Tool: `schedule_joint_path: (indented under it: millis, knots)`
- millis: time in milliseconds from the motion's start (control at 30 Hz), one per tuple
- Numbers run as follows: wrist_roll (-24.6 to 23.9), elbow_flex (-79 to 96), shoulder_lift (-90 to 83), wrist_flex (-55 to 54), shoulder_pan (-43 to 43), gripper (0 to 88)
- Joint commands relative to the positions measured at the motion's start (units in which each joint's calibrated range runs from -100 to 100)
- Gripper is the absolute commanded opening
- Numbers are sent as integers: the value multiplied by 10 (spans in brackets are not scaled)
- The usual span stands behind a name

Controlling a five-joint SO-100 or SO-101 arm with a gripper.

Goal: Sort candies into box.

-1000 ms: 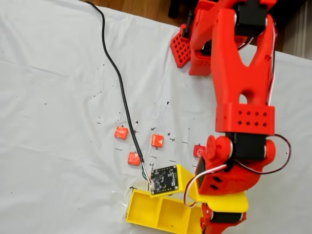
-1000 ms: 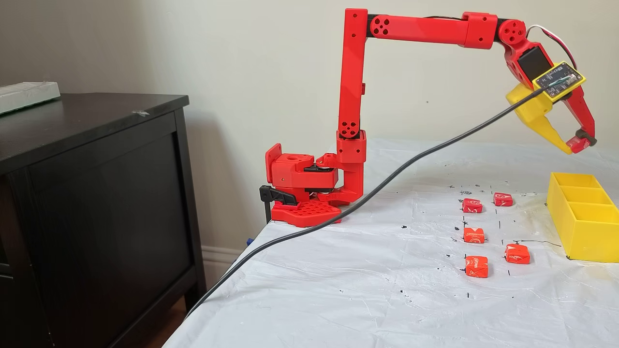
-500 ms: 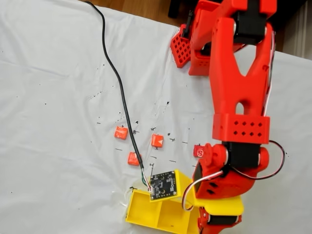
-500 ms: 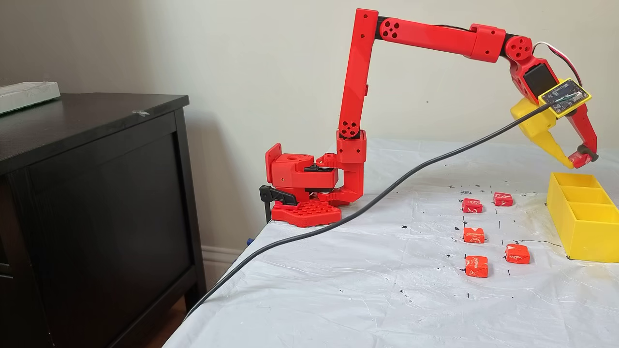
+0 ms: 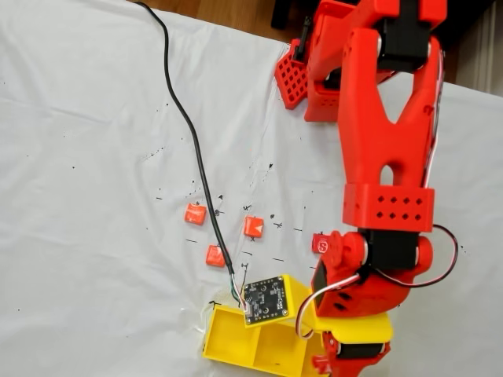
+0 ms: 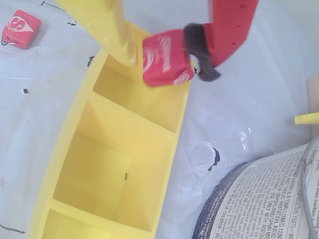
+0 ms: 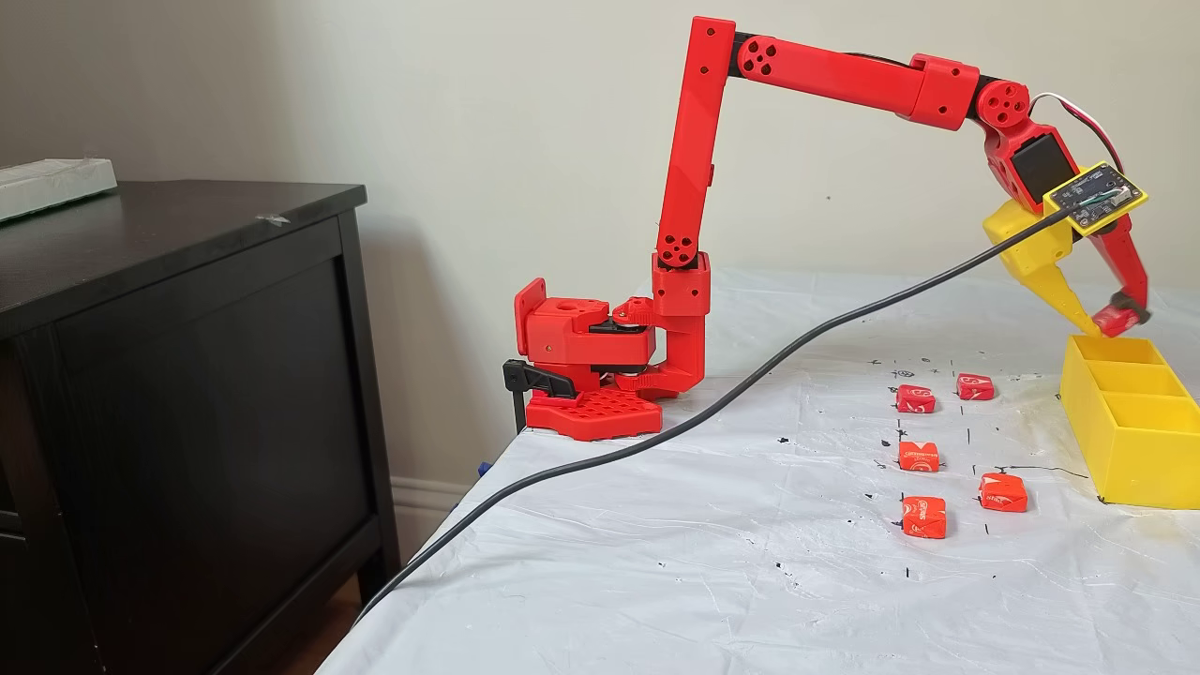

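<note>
Delivery step: the gripper [image 6: 164,57] is clamped on one deep red candy [image 6: 166,59], pinched between the yellow finger [image 6: 107,22] and the red finger's dark pad [image 6: 199,52], jaws only as far apart as the sweet is wide. In the side fixed view the gripper [image 7: 1106,323] hangs just above the far end of the box [image 7: 1130,436], at the right of the table, candy not yet released. The wrist view puts the candy over the end compartment [image 6: 144,99], near its outer rim, so the next move probably calls for a small lowering or a nudge inward, then opening the jaws; released as is, it could clip the wall and bounce out. All the compartment floor I can see in the wrist view is bare yellow, no sweets in the end or middle [image 6: 107,179] cell; the third cell is mostly cut off, cannot tell. Five candies lie on the white sheet [image 7: 703,525] left of the box: two deeper red ones [image 7: 915,398] [image 7: 975,386] farther back, three orange-red ones [image 7: 919,456] [image 7: 1003,492] [image 7: 923,517] nearer. So the sort looks barely begun, first drop pending.
</note>
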Motion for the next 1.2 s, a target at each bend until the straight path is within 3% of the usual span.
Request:
schedule_joint_path:
  millis: [0, 167, 400, 567, 967, 1167]
  knots:
    - [3, -13, -26, 4, -14, 322]
    - [3, -13, -30, 9, -14, 361]
    - [8, -7, -51, 21, -14, 282]
    - [1, -9, -78, 50, -11, 22]
    - [-22, 48, -157, 148, -17, 5]
    - [-19, 194, -221, 77, -33, 12]
